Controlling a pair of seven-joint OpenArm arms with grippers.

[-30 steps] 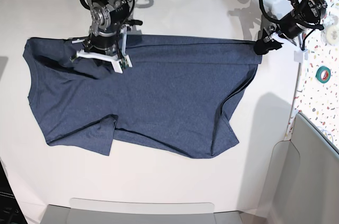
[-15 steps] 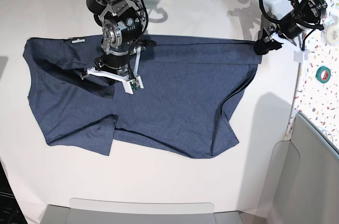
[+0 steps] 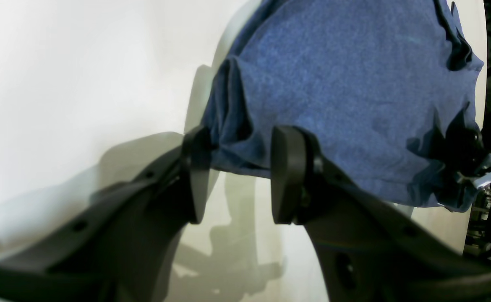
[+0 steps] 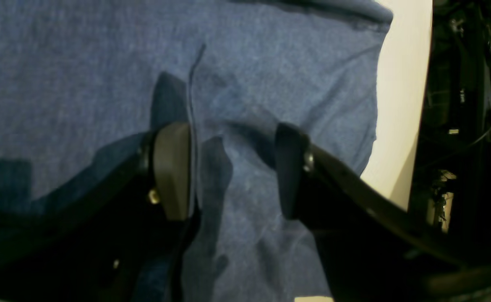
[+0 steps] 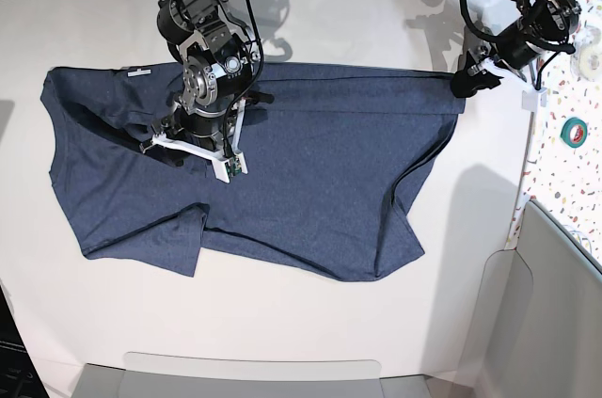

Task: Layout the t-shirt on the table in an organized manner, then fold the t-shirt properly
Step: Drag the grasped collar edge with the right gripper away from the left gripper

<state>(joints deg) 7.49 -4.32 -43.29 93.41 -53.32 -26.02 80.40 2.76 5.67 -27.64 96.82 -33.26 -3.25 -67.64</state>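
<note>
With the left end effector (image 5: 467, 79) part open over the t-shirt (image 5: 282, 172) corner at upper right and the right end effector (image 4: 228, 167) open over the cloth, any pull could drag the shirt askew on the desk (image 5: 282, 323).

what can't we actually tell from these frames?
- Lettering on the t-shirt: none shows in any view; may be face down.
- Left gripper grip: the cloth corner lies between its fingers, but contact is unclear; in the base view it is too small.
- Right gripper: fingers apart over the cloth; the arm hides its tips in the base view.
- Table: front edge cut off.
</note>
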